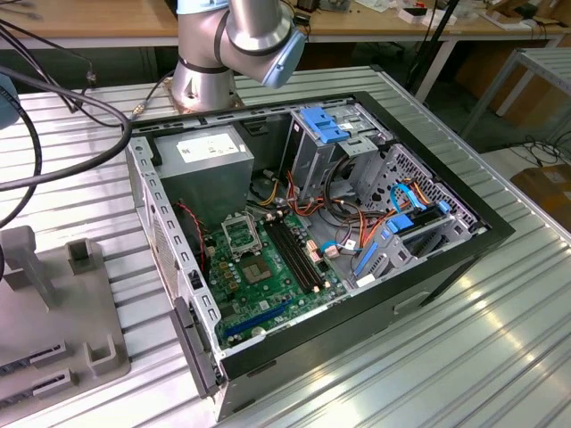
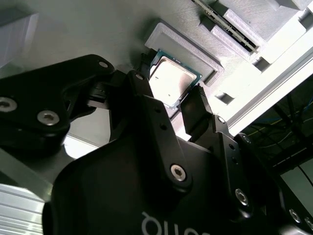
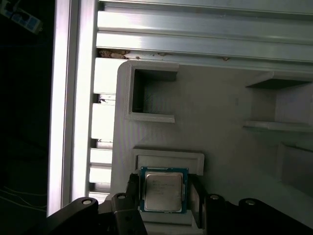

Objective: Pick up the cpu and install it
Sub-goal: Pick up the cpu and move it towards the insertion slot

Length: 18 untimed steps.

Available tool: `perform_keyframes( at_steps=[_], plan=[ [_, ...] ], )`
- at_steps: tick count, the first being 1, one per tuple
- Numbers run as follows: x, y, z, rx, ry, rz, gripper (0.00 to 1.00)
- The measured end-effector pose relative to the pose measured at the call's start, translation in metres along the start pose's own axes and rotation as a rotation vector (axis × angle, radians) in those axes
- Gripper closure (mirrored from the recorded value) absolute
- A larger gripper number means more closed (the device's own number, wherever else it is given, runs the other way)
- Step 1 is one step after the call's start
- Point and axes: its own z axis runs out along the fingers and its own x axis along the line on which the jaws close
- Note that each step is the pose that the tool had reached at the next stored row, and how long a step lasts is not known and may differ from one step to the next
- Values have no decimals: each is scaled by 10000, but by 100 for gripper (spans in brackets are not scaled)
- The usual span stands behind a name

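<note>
- Jaws of your gripper (image 3: 164, 198) straddle the cpu (image 3: 163, 191), one on each side; you cannot tell whether they clamp it.
- One cpu lies in a shallow recess of the grey fixture (image 3: 220, 122).
- That fixture sits on a ribbed metal table (image 1: 428, 357), with wooden benches (image 1: 89, 18) behind.
- One open computer case (image 1: 446, 259) holds one green board (image 1: 268, 276).

The silver-grey robot arm (image 1: 241, 36) runs off the exterior view's top edge, and the grey plastic parts tray (image 1: 62, 312) is cut by the exterior view's left edge. In the second wrist view the black gripper (image 2: 167, 90) hides one corner of the small square silver-faced cpu (image 2: 171, 76); contact cannot be told.
</note>
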Motion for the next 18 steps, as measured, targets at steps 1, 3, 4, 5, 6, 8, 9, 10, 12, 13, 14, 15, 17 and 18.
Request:
perform_keyframes(
  at_steps=[1,3,4,5,6,8,9,10,12,13,14,15,17,18],
  plan=[
    [0,0,0,0,0,0,47],
    [0,0,0,0,0,0,53],
    [0,0,0,0,1,0,53],
    [0,0,0,0,0,1,53],
    [0,0,0,-1,-1,0,53],
    [0,0,-17,-2,-3,0,53],
    [1,0,-32,0,0,1,53],
    [1,0,-38,-1,-1,1,53],
    [1,0,-49,-1,-1,1,53],
    [2,0,-53,0,-1,1,53],
    [1,0,-57,-1,-2,0,53],
    [2,0,-61,-1,-1,1,53],
    [2,0,-72,0,0,0,53],
    [2,0,-77,0,0,1,53]
  ],
)
